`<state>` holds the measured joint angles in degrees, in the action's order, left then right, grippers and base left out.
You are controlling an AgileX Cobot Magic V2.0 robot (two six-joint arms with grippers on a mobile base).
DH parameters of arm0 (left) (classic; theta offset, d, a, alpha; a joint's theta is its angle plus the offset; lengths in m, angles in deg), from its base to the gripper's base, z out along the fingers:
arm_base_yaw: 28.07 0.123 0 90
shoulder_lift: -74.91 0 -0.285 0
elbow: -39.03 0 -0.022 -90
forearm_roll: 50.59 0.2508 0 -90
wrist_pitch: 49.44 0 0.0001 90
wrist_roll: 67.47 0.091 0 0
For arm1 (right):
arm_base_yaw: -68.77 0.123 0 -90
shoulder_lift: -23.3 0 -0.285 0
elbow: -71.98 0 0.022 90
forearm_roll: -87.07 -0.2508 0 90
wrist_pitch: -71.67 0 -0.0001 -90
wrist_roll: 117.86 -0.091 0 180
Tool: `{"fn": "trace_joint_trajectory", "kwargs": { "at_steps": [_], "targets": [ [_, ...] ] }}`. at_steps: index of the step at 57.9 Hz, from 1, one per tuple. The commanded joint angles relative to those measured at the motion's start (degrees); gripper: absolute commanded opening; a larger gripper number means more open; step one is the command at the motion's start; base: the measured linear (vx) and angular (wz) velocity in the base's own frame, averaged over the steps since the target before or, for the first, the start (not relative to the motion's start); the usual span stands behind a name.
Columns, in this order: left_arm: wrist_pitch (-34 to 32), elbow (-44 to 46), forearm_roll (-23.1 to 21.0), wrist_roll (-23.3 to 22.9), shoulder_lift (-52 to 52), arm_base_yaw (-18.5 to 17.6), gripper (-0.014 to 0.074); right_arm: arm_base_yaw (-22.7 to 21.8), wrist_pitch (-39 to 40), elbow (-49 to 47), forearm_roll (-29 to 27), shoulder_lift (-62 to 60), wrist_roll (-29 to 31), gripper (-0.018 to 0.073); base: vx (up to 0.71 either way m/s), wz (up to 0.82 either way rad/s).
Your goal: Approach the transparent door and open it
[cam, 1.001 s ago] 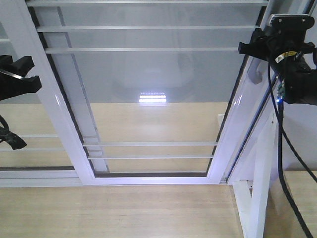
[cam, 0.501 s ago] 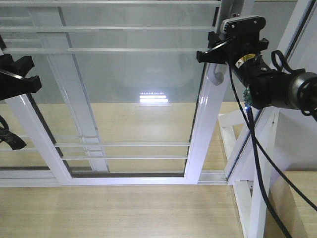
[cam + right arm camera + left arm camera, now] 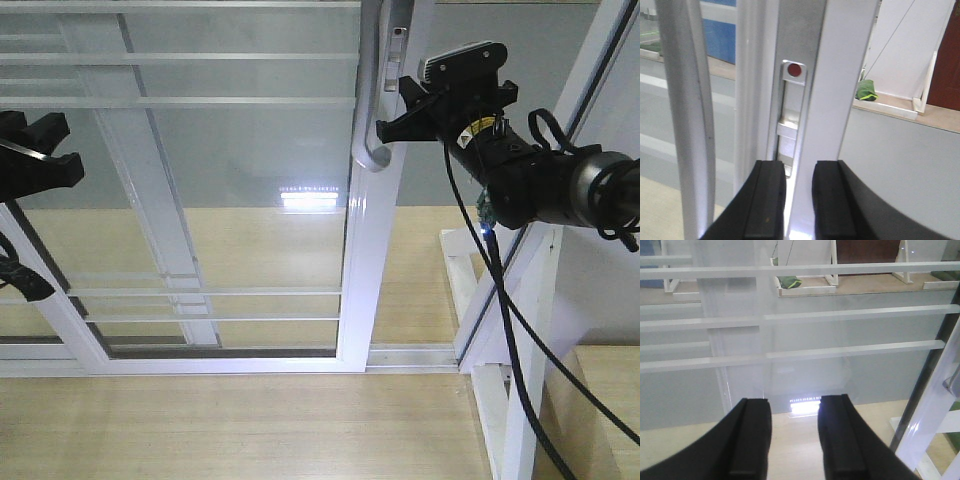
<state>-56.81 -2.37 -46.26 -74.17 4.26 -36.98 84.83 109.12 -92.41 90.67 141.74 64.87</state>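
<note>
**The transparent door [image 3: 230, 200] stands part-way along its track, the right claw [image 3: 392, 110] at its handle side**

Front view: the door fills the left and middle of the picture. Its glossy white right stile runs down to the bottom track. Thin white bars [image 3: 200, 58] cross the glass, and a bright strip of light [image 3: 308, 195] is reflected low in the pane. The curved grey handle [image 3: 368, 150] sits on the right stile near the top. Right of that stile a gap lies between the door and the white outer stand frame [image 3: 520, 400], with wooden floor [image 3: 250, 430] showing through it. The right claw is pressed up to the stile just beside the handle, and a black cable [image 3: 510, 330] hangs from its arm. The left claw [image 3: 65, 148] hangs at the far left edge in front of the glass, touching nothing.

Left wrist view: the left claw [image 3: 792, 407] has its two black fingers [image 3: 752, 440] apart, with nothing between them. It faces the glass and its bars. A green object [image 3: 792, 281] lies on a ledge beyond the glass.

Right wrist view: the right claw [image 3: 799, 167] is drawn in narrow. The white edge of the door's stile runs down between the two pads [image 3: 765, 200] and fills the gap, so it looks clamped on that edge. Just above is the metal lock plate [image 3: 790, 120] with a red dot, and the handle's grey bar rises at the left.
</note>
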Motion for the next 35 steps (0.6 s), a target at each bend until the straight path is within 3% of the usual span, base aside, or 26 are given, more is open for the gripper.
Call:
{"fn": "trace_joint_trajectory", "kwargs": {
  "at_steps": [1, 12, 21, 29, 35],
  "targets": [
    [-4.9, 1.97, -0.14, -0.24, 0.84, -0.38, 0.0381, -0.19, 1.66, -1.25, 0.23, -4.58, 0.52, 0.0244, 0.0, 0.0],
    [-4.96, 1.97, 0.9, -0.18, 0.84, -0.52, 0.0378, -0.19, -10.86, -1.25, 0.6, -10.05, 1.75, 0.0244, 0.0, 0.0],
    [-6.01, 1.97, 6.41, -0.31, 0.14, -3.58, 0.0361, -0.19, -18.99, -0.92, 0.66, -16.11, 2.62, 0.0244, 0.0, 0.0],
    [-9.62, 1.97, 6.28, -1.49, -2.6, -7.19, 0.0354, -0.19, -18.25, 4.14, 0.61, -22.66, 2.4, 0.0244, 0.0, 0.0],
    [-16.39, 2.14, 6.28, -1.75, -5.96, -8.43, 0.0354, -0.19, -14.97, 10.68, 0.61, -28.48, 2.4, 0.0244, 0.0, 0.0]
  ]
}}
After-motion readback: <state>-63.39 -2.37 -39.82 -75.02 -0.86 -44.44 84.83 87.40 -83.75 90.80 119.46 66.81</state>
